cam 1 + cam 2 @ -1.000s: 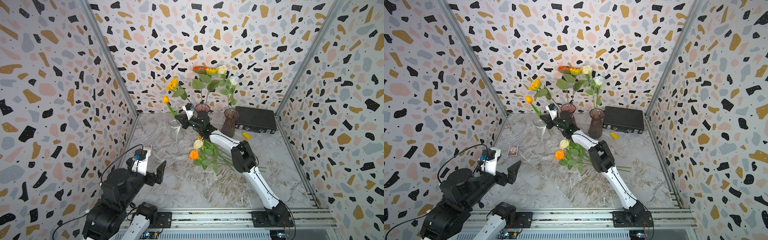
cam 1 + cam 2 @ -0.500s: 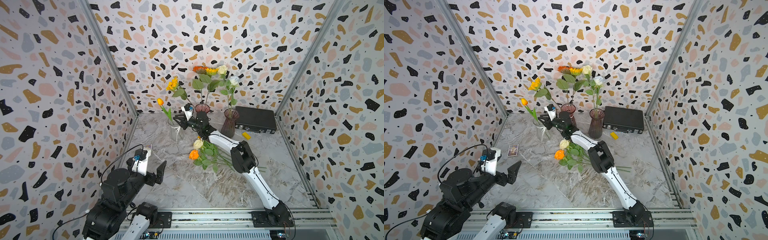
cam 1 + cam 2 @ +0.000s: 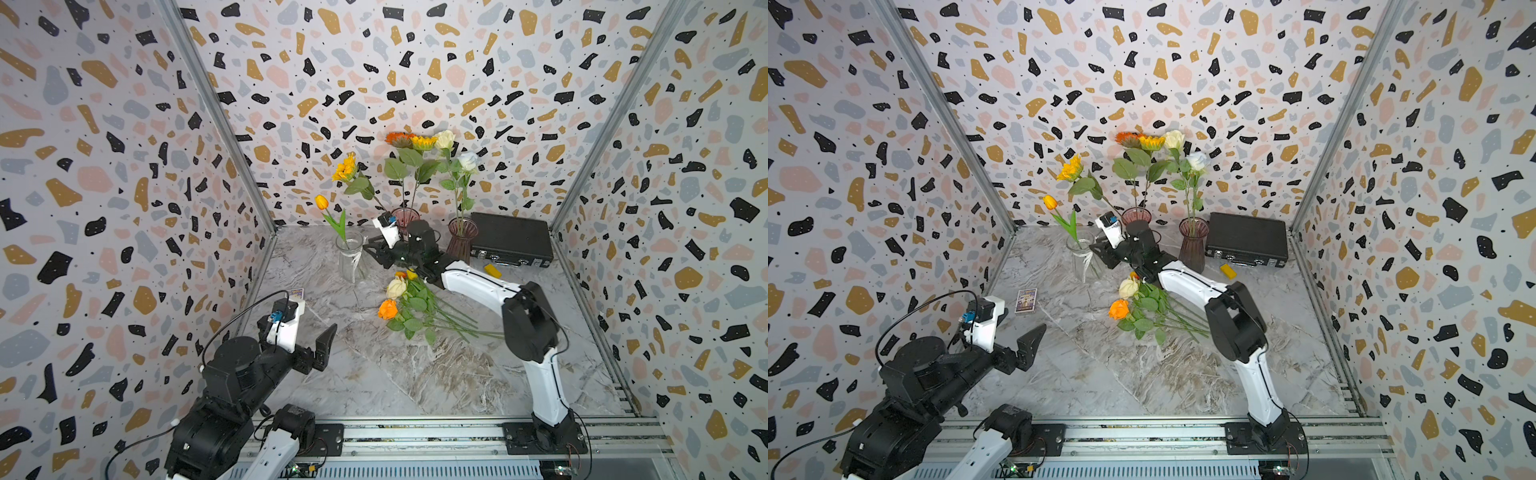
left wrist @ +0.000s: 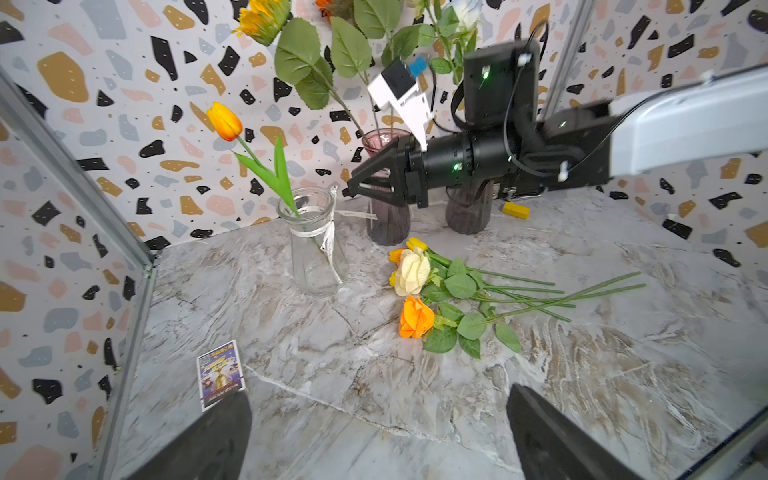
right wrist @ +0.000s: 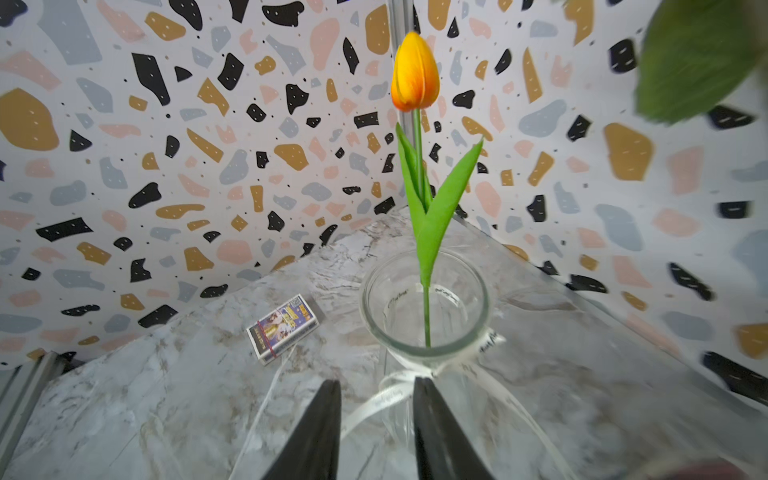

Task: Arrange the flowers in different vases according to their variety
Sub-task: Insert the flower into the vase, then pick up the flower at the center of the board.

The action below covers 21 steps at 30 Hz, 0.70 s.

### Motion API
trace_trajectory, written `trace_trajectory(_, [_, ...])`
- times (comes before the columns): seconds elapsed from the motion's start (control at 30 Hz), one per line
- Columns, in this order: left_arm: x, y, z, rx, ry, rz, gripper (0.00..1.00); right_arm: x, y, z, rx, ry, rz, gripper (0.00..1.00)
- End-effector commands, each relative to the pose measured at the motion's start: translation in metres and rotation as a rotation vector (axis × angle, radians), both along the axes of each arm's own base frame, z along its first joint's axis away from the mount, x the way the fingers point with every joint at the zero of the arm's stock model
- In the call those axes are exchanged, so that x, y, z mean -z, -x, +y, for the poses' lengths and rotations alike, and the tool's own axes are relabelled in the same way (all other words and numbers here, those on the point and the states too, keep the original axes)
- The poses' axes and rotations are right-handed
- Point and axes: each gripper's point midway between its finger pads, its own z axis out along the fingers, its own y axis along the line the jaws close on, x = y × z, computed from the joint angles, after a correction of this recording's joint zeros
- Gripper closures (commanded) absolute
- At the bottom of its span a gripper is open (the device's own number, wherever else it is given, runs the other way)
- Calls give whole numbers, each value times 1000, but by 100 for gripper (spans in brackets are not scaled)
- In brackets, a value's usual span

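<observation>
Working the tulip step, by the look of it: one orange tulip [image 5: 423, 216] stem-down in the clear vase [image 4: 316, 262], leaning on the rim. Holding nothing in the right tool [image 4: 353, 189], jaws partway open, just beside that vase's neck. Nothing in the left tool [image 4: 376, 392] either, jaws wide, over bare surface [image 4: 374, 353], well apart. Up in the pink vases [image 4: 388, 222]: sunflowers [image 3: 345, 168] and two roses [image 3: 467, 161]. Lying mid-surface: cream rose [image 4: 411, 270], orange rose [image 4: 415, 318], two small tulips [image 4: 415, 244], stems crossed. Next, likely: back clear of the ribbon [image 5: 386, 392], then pinch one tulip stem alone, without dragging the roses.
</observation>
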Motion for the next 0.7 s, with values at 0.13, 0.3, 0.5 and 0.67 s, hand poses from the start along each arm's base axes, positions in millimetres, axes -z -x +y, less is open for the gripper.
trace_trajectory(0.13, [14, -8, -43, 190, 144, 75, 1, 36, 79, -134, 186, 538, 117, 62])
trace_trajectory(0.3, [29, -20, -56, 207, 211, 162, 0, 100, 117, -179, 206, 680, 242, 62])
trace_trajectory(0.5, [53, -26, -63, 209, 238, 265, 0, 157, 143, -199, 185, 772, 351, 64])
trace_trajectory(0.67, [80, -27, -69, 212, 264, 360, 0, 181, 144, -202, 140, 890, 302, 66])
